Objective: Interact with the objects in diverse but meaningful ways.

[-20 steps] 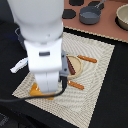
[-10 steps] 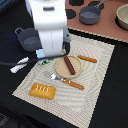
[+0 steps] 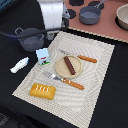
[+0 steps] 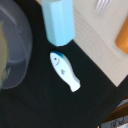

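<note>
Currently on the black worktop (image 3: pixel 107 95), exterior view: one beige placemat (image 3: pixel 95 75), one round plate (image 3: pixel 59 70), one brown sausage (image 3: pixel 69 65), one golden scored bread loaf (image 3: pixel 43 91), one white-blue-green carton (image 3: pixel 43 56), one grey two-handled pot (image 3: pixel 31 39), one white fish-shaped piece (image 3: pixel 20 64), one knife (image 3: pixel 80 57), one fork (image 3: pixel 65 81), both with orange handles.

Sausage lies on the plate at mat centre, long axis running 11 to 5 o'clock. Loaf sits at the mat's 7 o'clock corner, long axis near 9 to 3. Carton stands upright on the mat's 9 o'clock edge, just beside the pot. Fish lies off the mat, at 9 o'clock from the carton, long axis 8 to 2.

Wrist view shows one fish (image 4: pixel 65 71), one carton (image 4: pixel 58 20), part of the pot (image 4: pixel 12 55).

Tool is visible only in the exterior view; arm body (image 3: pixel 52 15) sits at 12 o'clock, above the pot.
</note>
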